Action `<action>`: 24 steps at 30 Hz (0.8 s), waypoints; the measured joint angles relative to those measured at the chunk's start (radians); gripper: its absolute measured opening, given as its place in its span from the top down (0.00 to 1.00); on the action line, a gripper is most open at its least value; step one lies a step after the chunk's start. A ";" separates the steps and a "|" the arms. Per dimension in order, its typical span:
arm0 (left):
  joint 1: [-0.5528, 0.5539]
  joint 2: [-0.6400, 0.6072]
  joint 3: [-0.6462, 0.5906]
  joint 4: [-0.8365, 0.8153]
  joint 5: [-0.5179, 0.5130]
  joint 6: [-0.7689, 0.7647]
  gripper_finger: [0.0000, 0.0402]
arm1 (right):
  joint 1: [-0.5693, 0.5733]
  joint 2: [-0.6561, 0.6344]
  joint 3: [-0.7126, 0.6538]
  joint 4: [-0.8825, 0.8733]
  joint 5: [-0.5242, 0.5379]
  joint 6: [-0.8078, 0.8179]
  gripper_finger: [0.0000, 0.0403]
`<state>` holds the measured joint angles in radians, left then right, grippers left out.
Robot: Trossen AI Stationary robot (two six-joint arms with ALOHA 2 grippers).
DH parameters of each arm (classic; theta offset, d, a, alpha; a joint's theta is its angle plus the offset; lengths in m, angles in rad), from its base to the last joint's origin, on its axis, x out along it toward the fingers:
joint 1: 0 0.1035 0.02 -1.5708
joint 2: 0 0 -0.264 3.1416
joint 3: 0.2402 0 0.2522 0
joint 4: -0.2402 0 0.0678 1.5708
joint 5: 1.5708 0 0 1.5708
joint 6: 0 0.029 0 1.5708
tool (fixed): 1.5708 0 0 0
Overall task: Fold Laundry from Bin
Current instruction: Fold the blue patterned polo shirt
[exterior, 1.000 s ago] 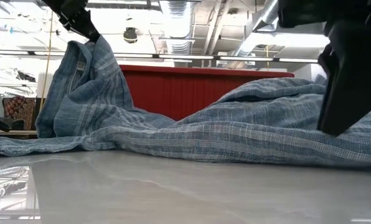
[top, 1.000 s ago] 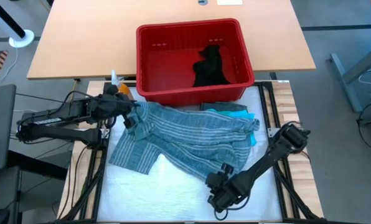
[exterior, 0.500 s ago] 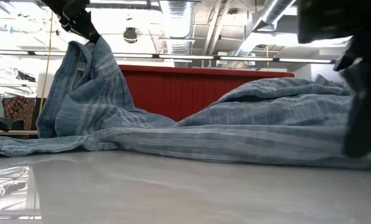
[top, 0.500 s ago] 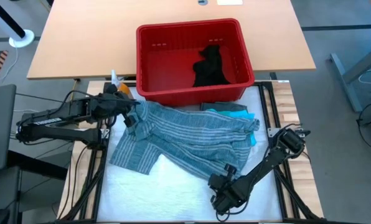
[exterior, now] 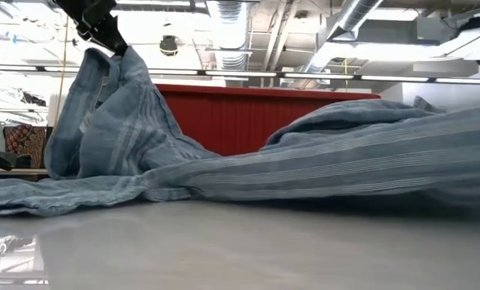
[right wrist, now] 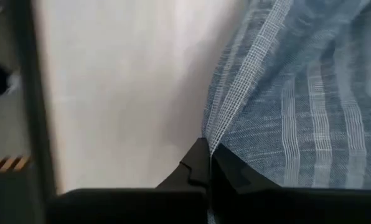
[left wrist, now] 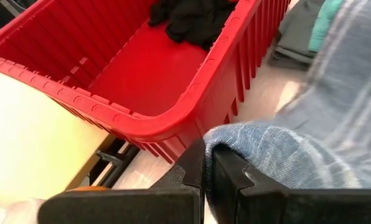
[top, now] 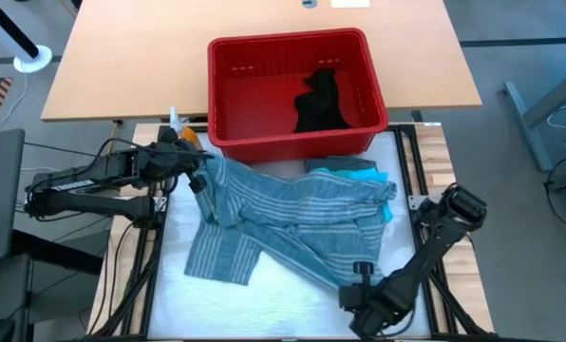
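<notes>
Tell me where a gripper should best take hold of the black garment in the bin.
Probably the raised top of the black garment, from straight above: it lies crumpled against the red bin's right wall, which blocks side approaches.

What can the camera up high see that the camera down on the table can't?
Only the high view shows inside the red bin, where a black garment lies, plus the turquoise garment beside the bin, and the right gripper shut on the striped shirt's near edge. Only the low view shows the room's ceiling pipes and the shirt lifted up high by the left gripper. Both show the striped shirt and the bin.
</notes>
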<state>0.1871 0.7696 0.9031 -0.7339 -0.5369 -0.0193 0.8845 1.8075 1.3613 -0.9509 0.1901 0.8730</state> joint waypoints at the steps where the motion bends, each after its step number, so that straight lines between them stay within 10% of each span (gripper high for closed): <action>1: 0.000 0.000 0.000 -0.006 0.000 0.000 1.00 | 0.013 -0.009 0.000 -0.010 -0.017 0.000 0.94; 24: 0.000 0.030 -0.010 -0.117 0.087 -0.011 1.00 | 0.019 -0.021 0.131 -0.029 -0.025 -0.025 0.62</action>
<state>0.1871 0.7998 0.8928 -0.8512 -0.4496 -0.0306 0.9039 1.7863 1.4923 -0.9803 0.1654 0.8476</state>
